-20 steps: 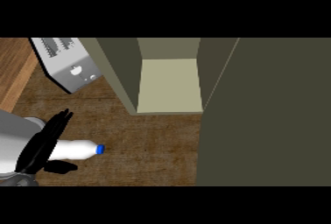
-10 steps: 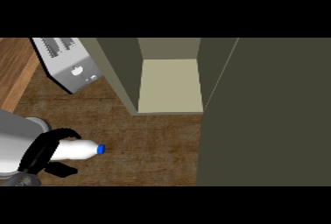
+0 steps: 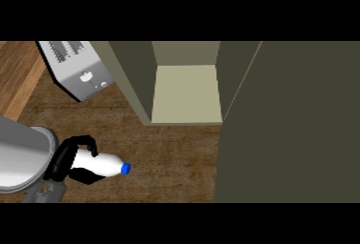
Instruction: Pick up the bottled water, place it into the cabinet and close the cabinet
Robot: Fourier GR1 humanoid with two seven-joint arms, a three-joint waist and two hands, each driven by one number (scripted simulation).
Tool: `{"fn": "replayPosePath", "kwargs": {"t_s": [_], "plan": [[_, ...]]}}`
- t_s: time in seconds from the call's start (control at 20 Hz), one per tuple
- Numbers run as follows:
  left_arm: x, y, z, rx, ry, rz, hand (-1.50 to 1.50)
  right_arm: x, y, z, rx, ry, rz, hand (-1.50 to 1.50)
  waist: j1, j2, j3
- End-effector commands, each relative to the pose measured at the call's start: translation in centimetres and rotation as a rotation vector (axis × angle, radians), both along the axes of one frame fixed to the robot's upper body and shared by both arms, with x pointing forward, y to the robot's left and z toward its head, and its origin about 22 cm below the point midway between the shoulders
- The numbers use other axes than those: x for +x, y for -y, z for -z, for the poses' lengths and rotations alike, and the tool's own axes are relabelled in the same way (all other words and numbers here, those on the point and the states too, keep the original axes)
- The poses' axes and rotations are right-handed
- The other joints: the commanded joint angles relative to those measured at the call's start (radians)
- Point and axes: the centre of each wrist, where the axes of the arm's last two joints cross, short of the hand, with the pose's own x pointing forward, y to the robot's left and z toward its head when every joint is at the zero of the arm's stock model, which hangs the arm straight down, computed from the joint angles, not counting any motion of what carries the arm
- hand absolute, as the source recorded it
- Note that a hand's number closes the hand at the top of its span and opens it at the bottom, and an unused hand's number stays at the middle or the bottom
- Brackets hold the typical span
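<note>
The bottled water [image 3: 105,165] is white with a blue cap [image 3: 126,168] and lies on its side on the wooden counter at the lower left, cap pointing right. My left hand [image 3: 69,156] comes in from the bottom edge on its grey forearm [image 3: 21,155]; its black fingers curl over the top of the bottle and the thumb under it. The cabinet [image 3: 185,92] stands open at the upper middle, its pale inner shelf bare. The cabinet's dark olive door [image 3: 290,124] is swung open and fills the right side. My right hand does not show.
A silver appliance [image 3: 76,67] with slots and a knob sits at the upper left, next to the cabinet's left wall [image 3: 126,76]. The brown counter [image 3: 169,157] stretches between the bottle and the open door.
The left hand's fingers, straight and raised over the bottle a second ago, have curled down round it. The bottle has shifted a little to the right.
</note>
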Motion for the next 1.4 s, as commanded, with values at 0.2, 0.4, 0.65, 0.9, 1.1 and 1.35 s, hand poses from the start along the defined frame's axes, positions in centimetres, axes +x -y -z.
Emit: {"fn": "replayPosePath", "kwargs": {"t_s": [0.2, 0.4, 0.65, 0.9, 1.1, 1.35], "plan": [[2.0, 9.8, 1.3, -0.965, 0.133, -0.027, 1.5, 0.3, -0.4, -0.8, 0.036, 0.055, -0.021, -1.5, -0.009, 0.005, -0.019], [2.7, 10.7, 0.4, -1.124, 0.08, 0.038, 1.5, 0.4, -0.2, -1.7, 0.022, 0.058, -0.016, -1.5, 0.002, 0.005, -0.007], [1.9, 13.3, -1.6, -1.16, 0.053, 0.123, 1.5, 0.5, -0.8, -1.8, 0.035, 0.054, -0.009, -1.5, 0.004, 0.002, -0.006], [3.3, 16.8, -7.3, -1.148, 0.064, 0.206, 1.5, 1.3, -1.2, -2.4, 0.013, 0.073, 0.005, -1.5, 0.012, 0.003, -0.006], [2.3, 19.3, -11.3, -1.122, 0.06, 0.236, 1.5, 0.6, -0.2, -2.4, 0.02, 0.081, 0.001, -1.5, 0.007, 0.0, -0.005], [0.5, 23.6, -14.1, -1.09, 0.026, 0.266, 1.5, 1.1, -0.1, -2.1, 0.008, 0.055, -0.023, -1.5, -0.002, 0.005, -0.006]]}}
